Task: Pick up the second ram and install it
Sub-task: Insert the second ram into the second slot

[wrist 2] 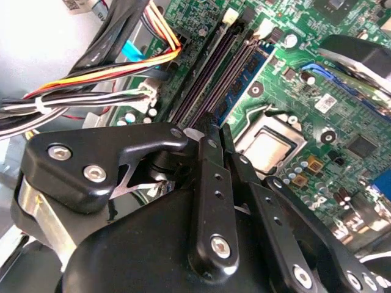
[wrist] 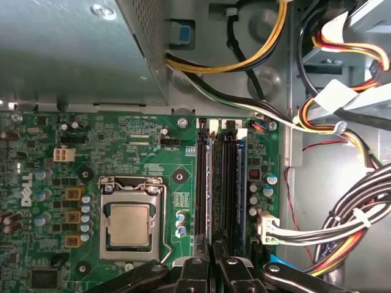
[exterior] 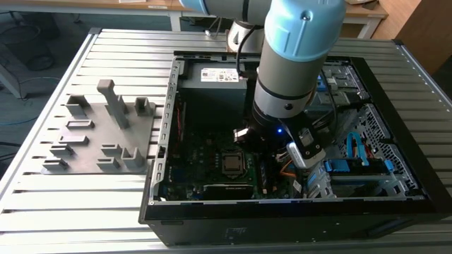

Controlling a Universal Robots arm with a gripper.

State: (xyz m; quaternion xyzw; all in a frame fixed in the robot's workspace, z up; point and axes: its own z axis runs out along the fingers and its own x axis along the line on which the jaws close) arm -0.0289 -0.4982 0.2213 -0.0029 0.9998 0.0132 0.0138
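We see the arm (exterior: 286, 79) reaching down into the open computer case (exterior: 297, 211), which lies on its side on a slatted metal table (exterior: 71, 201). In the exterior view the gripper (exterior: 272, 145) sits low over the motherboard (exterior: 205, 159), toward the exterior view's right of the square silver processor (exterior: 231, 162).

In the first wrist view the gripper (wrist: 214, 253) has its 2 fingertips (wrist: 197, 264) drawn close together, right over the near end of the row of memory slots (wrist: 221, 183). The second ram (wrist: 211, 195) stands on edge in that row, a thin dark strip with a bluish edge running away from the fingertips toward the white slot latches (wrist: 214, 126). The fingertips meet over its near end; we cannot tell whether they actually clamp it or only touch its top edge, nor whether it is fully seated.

In the second wrist view the gripper (wrist 2: 211, 131) shows the same narrow stance, its black fingers (wrist 2: 211, 183) pointing along the slots (wrist 2: 214, 73), with the processor (wrist 2: 269, 143) just beside them.

To the exterior view's left of the case, a grey plastic holder block (exterior: 99, 132) with upright posts rests on the table, well apart from the gripper. Bundled cables (wrist: 342, 226) run along the case wall near the slots.
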